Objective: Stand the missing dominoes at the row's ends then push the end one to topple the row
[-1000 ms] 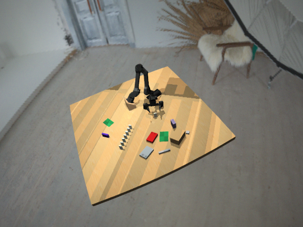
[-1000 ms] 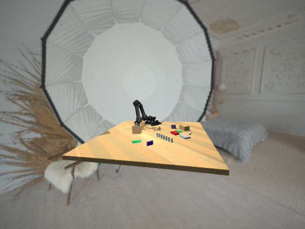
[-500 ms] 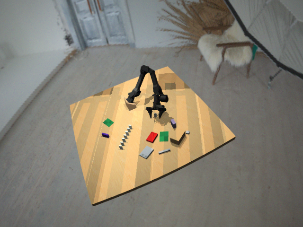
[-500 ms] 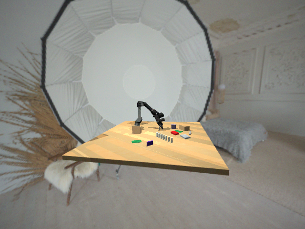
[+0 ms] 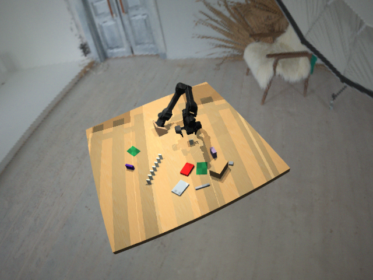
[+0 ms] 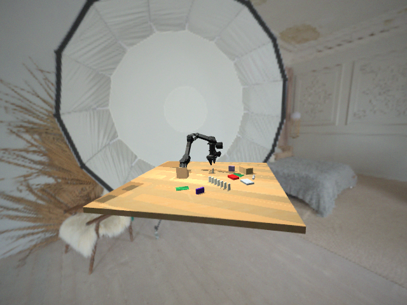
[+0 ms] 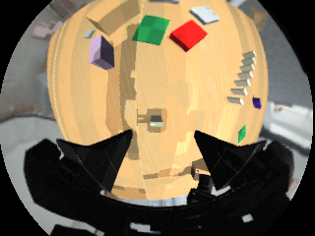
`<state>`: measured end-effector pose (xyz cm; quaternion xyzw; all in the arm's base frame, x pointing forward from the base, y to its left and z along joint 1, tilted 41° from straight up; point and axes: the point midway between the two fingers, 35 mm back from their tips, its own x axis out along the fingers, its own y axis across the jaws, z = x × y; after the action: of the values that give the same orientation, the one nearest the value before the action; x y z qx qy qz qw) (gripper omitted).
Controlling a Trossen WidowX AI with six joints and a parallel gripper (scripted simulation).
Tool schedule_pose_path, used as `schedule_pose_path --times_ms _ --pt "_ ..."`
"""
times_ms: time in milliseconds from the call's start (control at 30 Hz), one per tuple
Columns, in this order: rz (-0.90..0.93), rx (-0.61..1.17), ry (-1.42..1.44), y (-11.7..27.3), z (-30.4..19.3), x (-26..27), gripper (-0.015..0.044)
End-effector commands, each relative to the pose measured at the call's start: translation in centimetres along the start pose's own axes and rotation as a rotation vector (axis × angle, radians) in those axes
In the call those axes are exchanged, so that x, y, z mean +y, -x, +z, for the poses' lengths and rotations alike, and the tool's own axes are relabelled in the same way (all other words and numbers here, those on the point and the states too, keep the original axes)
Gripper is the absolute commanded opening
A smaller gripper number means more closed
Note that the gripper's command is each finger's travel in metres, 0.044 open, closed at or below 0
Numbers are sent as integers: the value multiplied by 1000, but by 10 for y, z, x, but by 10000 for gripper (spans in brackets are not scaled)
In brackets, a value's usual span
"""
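A row of several thin white dominoes stands upright and evenly spaced. A separate domino stands upright by itself, away from the row, on the arm's side of the table. My gripper points down above this single domino, open and empty, with clear height between the fingertips and its top. A small pale grey block lies beside the cardboard-coloured block; I cannot tell whether it is a domino.
A lilac block, tan block, green square, red slab, white slab and grey bar lie on one side of the row. A purple block and green piece lie on the other.
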<state>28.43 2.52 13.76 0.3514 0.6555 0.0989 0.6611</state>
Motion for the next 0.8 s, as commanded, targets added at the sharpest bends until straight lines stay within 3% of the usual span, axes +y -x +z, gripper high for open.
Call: schedule_pose_path --times_ms 0,167,433,767 --pt "61 32 -23 11 -3 5 440" --pt "60 32 -23 5 -3 6 440" --pt "63 32 -23 -53 -5 10 440" --pt "64 32 -23 -65 -6 10 440"
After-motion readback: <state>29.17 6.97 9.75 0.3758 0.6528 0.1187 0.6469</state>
